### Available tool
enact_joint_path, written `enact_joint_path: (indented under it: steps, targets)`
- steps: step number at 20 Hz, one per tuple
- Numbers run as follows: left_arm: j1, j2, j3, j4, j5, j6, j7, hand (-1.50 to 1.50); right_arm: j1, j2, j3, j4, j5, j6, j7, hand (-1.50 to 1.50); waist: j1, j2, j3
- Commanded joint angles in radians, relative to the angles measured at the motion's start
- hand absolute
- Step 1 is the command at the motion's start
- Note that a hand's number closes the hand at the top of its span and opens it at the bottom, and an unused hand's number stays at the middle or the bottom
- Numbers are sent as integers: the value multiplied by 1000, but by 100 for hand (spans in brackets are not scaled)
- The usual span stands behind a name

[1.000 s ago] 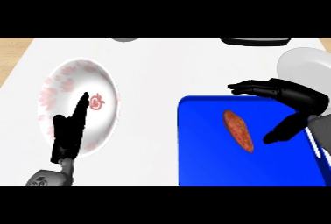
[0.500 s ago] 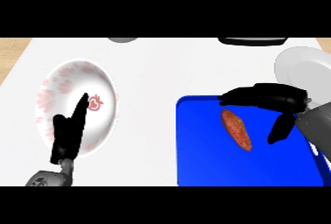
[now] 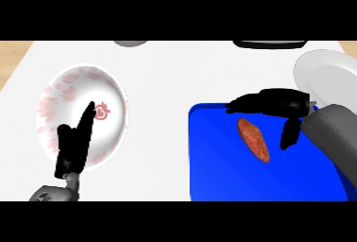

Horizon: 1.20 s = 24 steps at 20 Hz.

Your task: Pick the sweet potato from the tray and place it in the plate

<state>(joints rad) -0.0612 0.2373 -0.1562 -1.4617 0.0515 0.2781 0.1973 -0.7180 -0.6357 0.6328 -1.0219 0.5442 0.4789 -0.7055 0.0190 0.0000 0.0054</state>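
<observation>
Head view: black right hand [image 3: 279, 106] hovers open, holding nothing, just above-right of the reddish-brown oblong sweet potato [image 3: 253, 139], whose long axis runs diagonally down-right.

We look steeply down from head height onto the counter [image 3: 181, 71], close in, with the plate [image 3: 70, 85] at left, the blue tray [image 3: 216, 175] at lower right, and the forearms entering from the lower and right edges.
</observation>
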Motion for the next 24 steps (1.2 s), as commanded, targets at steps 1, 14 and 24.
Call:
enact_joint_path:
  steps: [1, 14, 24]
  targets:
    - [11, -11, -3, -14, -11, 6, 39, 0, 48, 35, 42, 29, 51, 19, -100, -150, -9, 2, -5]
    - [27, -48, 1, -14, -38, -10, 30, 0, 4, 113, 45, 108, 93, 26, -93, -150, -12, 0, -5]
    - [20, -44, 30, -47, -50, -27, 62, 0, -71, 159, 11, 238, 156, -61, -234, 150, -4, 2, -5]
